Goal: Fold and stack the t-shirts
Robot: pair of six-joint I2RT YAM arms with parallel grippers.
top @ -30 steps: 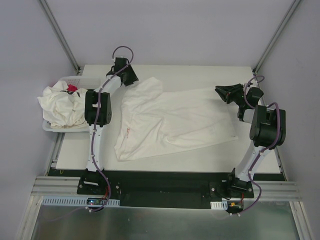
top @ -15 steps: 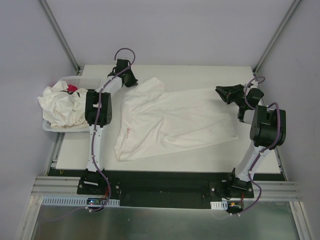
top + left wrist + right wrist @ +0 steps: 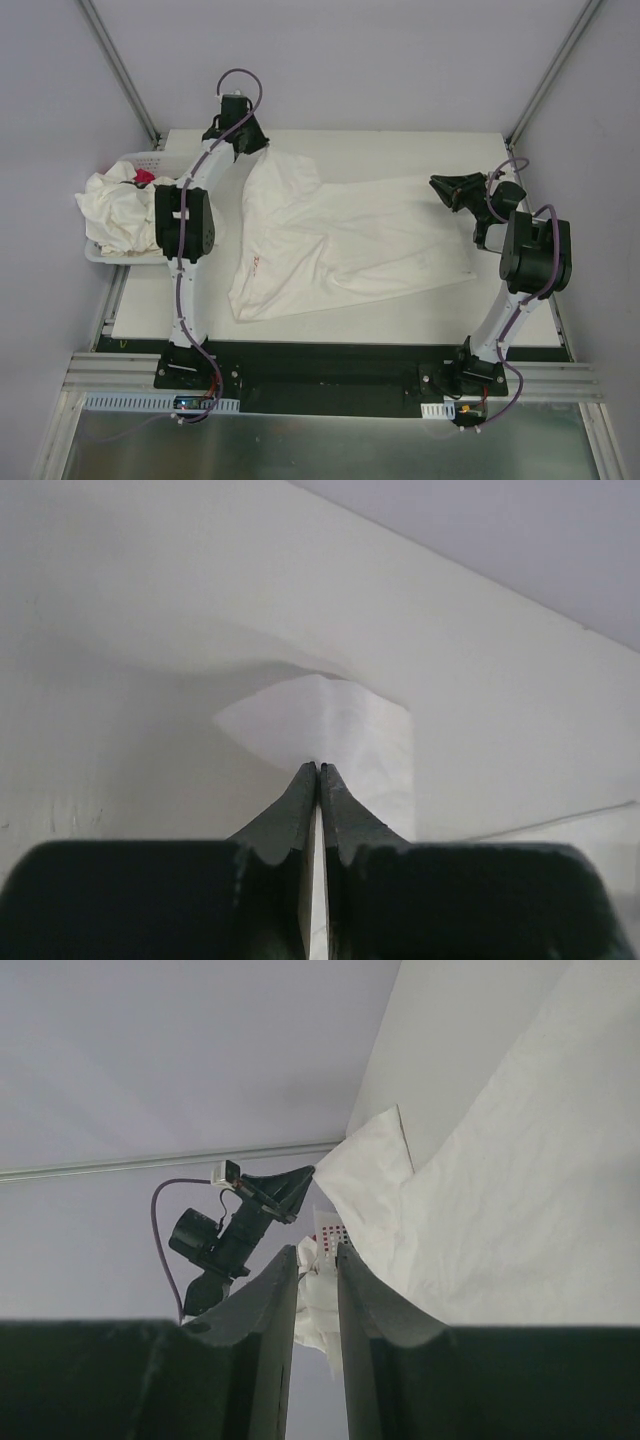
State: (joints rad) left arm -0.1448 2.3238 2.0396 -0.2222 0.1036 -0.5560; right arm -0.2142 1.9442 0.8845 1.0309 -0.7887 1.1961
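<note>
One off-white t-shirt point(image 3: 340, 240) lies spread across the table, crumpled along its left side. My left gripper point(image 3: 256, 141) is at the shirt's far left corner, shut on a pinch of the fabric that rises to its tips. In the left wrist view the jaws point(image 3: 318, 767) meet on a peaked fold of the t-shirt point(image 3: 300, 715). My right gripper point(image 3: 438, 185) hovers beside the shirt's far right corner. Its jaws point(image 3: 317, 1252) stand slightly apart with nothing between them, and the t-shirt point(image 3: 520, 1180) lies to their left. More t-shirts point(image 3: 120, 212) sit heaped at the left.
A white perforated basket point(image 3: 150, 158) at the table's left edge holds the heap of shirts and a small red packet point(image 3: 143, 177). Grey walls with metal rails close in the back and both sides. The table's front edge runs just ahead of the arm bases.
My left gripper has shut on the shirt's far left corner and drawn it up toward the back of the table. The right arm has barely moved.
</note>
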